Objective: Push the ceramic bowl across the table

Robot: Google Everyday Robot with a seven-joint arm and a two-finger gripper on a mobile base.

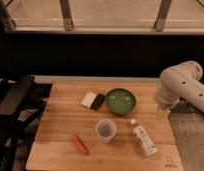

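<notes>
**Pushing not yet begun: bowl and gripper apart**

No part of the push can be judged as done. The ceramic bowl (120, 100) is seen upright on the far half of the table (60, 135), a little right of the middle, with nothing made out inside it. A black block (98, 101) lies just beside its left rim, and a white block (88, 99) lies against the black one.

The gripper (163, 111) is found at the table's right edge, hanging below the white arm (182, 82). It is placed to the right of the bowl and slightly nearer the camera. No contact is shown — a strip of bare wood is seen between the bowl's right rim and the gripper. Whether the gripper is open or closed cannot be told.

The whole task is therefore judged to be left. The gripper has to be brought to the rim, contact made, and the bowl slid over the wood.

From this side, a leftward push would probably drive the bowl into the two blocks. Nearer the camera, a clear plastic cup (106, 130) and a white bottle (143, 140) lying on its side are set in the way — an orange item (80, 143) is seen further left, well apart from the bowl.
</notes>
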